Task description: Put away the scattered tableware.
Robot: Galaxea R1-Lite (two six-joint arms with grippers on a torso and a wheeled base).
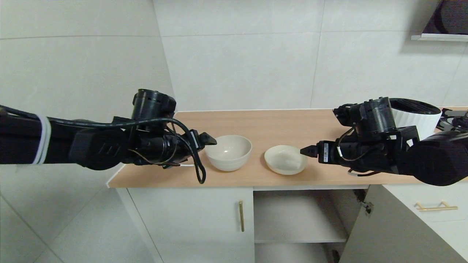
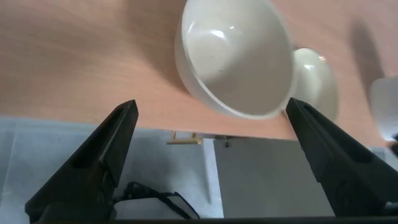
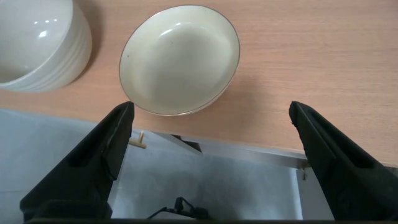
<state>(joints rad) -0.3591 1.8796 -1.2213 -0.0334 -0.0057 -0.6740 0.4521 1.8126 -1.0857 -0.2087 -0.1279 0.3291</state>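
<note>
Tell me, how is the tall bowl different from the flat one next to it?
The tall bowl is deep with steep sides; the flat bowl is low and shallow. The tall bowl sits by the left gripper, the flat bowl by the right gripper. Both are cream-coloured, empty, upright, and on the wooden counter.

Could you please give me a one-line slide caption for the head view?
Open left pincer and open right pincer flank a deep bowl and shallow dish on a wooden counter.

Both arms stretch level over the front of the surface [image 1: 289, 122], pointing inward at each other. The left end effector [image 1: 209, 140] and the right end effector [image 1: 306, 150] both have their fingers spread wide.
</note>
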